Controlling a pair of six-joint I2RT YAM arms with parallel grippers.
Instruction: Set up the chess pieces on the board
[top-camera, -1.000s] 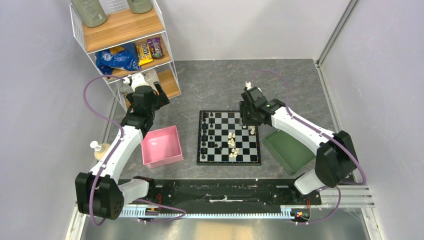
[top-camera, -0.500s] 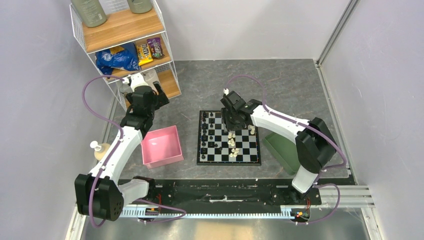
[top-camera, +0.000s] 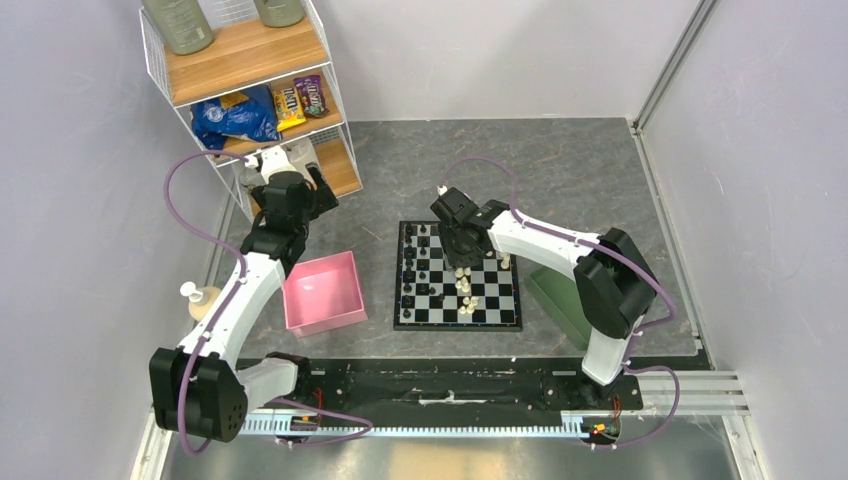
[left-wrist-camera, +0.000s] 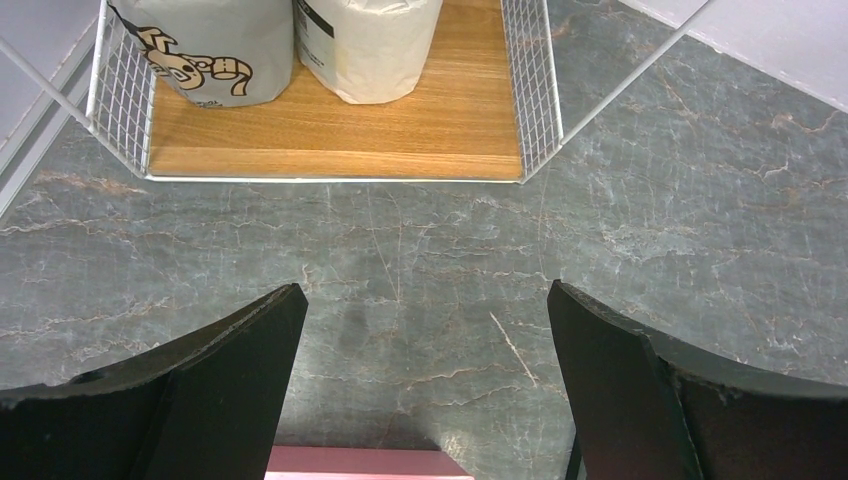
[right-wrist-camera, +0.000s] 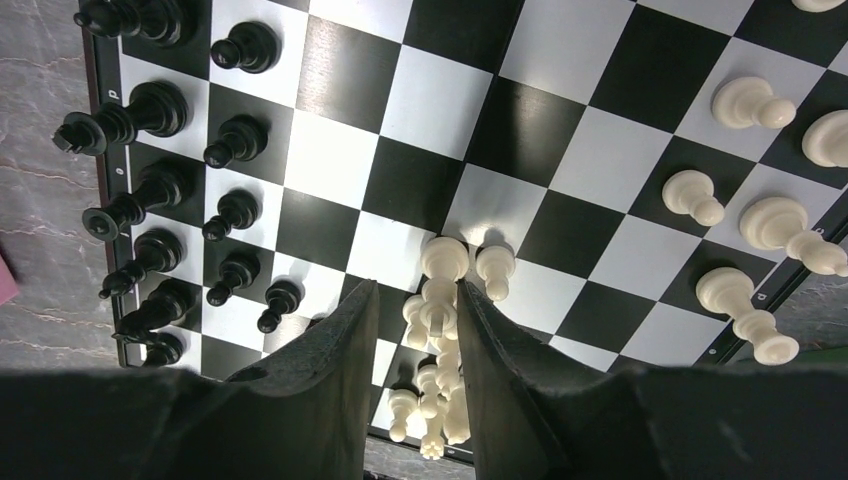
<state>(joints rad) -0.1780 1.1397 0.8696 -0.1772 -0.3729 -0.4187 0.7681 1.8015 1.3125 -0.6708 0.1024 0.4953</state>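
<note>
The board (top-camera: 455, 326) lies at the table's middle. Black chess pieces (top-camera: 410, 262) fill its two left columns and show as two rows (right-wrist-camera: 232, 150) in the right wrist view. Several white pieces (top-camera: 465, 287) huddle near the board's centre, and others (right-wrist-camera: 693, 195) stand along the right side. My right gripper (right-wrist-camera: 416, 290) hangs over the central huddle, open, its fingers straddling one white piece (right-wrist-camera: 437, 318) that sits close to the right finger. My left gripper (left-wrist-camera: 425, 290) is open and empty above bare table, away from the board.
A pink tray (top-camera: 322, 292) sits left of the board; its edge (left-wrist-camera: 360, 462) lies under the left gripper. A green tray (top-camera: 580, 300) lies to the right. A wire shelf (top-camera: 250, 90) with bags and canisters stands at the back left.
The right arm swung left from the board's right side to the central white pieces, and its jaws narrowed a little. The left arm has not moved.
</note>
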